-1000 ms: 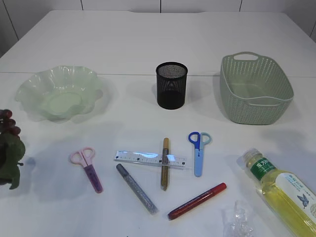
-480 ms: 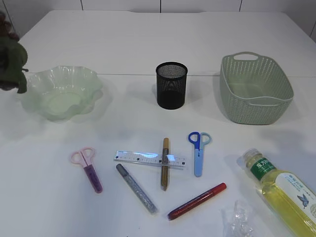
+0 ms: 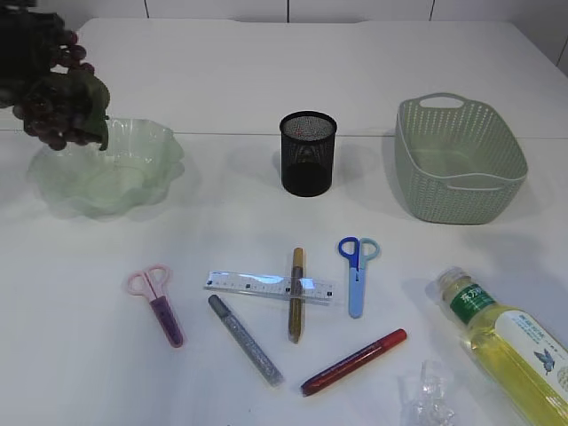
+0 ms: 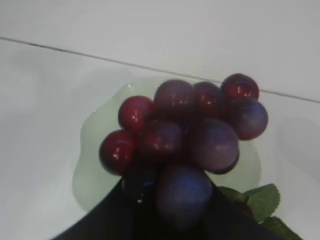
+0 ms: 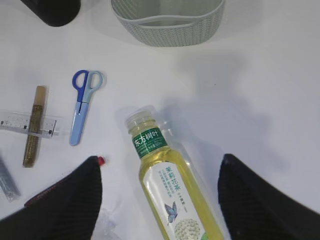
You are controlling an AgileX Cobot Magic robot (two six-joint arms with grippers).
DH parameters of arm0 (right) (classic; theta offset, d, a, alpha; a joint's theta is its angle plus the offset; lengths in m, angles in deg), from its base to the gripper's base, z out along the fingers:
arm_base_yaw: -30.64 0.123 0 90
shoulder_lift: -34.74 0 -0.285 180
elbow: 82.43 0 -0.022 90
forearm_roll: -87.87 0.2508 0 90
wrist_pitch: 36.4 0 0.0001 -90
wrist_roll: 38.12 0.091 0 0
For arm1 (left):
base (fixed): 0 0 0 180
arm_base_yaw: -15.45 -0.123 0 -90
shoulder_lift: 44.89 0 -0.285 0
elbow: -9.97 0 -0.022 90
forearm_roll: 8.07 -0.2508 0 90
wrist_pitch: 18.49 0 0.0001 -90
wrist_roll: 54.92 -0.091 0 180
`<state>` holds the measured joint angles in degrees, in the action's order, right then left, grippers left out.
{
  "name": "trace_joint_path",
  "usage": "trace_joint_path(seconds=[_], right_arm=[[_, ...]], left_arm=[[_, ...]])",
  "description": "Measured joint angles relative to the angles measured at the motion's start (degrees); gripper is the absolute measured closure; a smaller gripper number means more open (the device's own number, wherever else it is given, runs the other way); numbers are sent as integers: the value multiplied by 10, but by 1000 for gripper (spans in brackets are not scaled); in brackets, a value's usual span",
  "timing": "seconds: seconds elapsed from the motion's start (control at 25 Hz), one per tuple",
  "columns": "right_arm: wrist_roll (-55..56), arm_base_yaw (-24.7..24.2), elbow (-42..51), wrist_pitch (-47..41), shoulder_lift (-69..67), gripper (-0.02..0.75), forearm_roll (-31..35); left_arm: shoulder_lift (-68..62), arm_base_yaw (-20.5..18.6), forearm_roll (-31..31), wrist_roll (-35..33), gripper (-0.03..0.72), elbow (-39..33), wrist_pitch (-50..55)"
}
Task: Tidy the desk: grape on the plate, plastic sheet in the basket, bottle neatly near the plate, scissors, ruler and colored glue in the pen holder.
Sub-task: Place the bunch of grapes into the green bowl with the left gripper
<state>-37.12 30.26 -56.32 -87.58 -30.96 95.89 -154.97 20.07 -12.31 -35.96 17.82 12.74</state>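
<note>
My left gripper (image 3: 35, 62) is shut on a dark red grape bunch (image 3: 55, 111) (image 4: 192, 132), which hangs above the left rim of the pale green plate (image 3: 133, 177) (image 4: 92, 155). My right gripper (image 5: 161, 160) is open and hovers over the lying tea bottle (image 3: 510, 351) (image 5: 170, 185), one finger on each side. The crumpled plastic sheet (image 3: 430, 399) lies left of the bottle. Pink scissors (image 3: 158, 302), blue scissors (image 3: 357, 271), a clear ruler (image 3: 257, 285) and silver (image 3: 246, 339), gold (image 3: 296, 306) and red (image 3: 353, 362) glue pens lie in front of the black pen holder (image 3: 309, 153).
The green woven basket (image 3: 457, 160) stands at the back right, beside the pen holder. The gold glue pen lies across the ruler. A seam in the table runs behind the plate and holder.
The left gripper has carried the grape bunch from the table's near left edge up and away, to above the plate. Everything else lies as before.
</note>
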Motion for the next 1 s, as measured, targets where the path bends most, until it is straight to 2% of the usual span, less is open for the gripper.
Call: trace_joint_path(seconds=[0.36,0.52,0.64,0.88,1.0], right_arm=[[-2,0,0,0,0,175,15],[-2,0,0,0,0,175,28],[-3,0,0,0,0,175,38],[-3,0,0,-7,0,175,54],[-3,0,0,-12,0,175,60]], left_arm=[[-116,0,0,0,529,25,-88],[-154,0,0,0,496,25,-99],[-166,0,0,0,411,25,-99],[-162,0,0,0,162,28,-107],[-142,0,0,0,113,28,-95]])
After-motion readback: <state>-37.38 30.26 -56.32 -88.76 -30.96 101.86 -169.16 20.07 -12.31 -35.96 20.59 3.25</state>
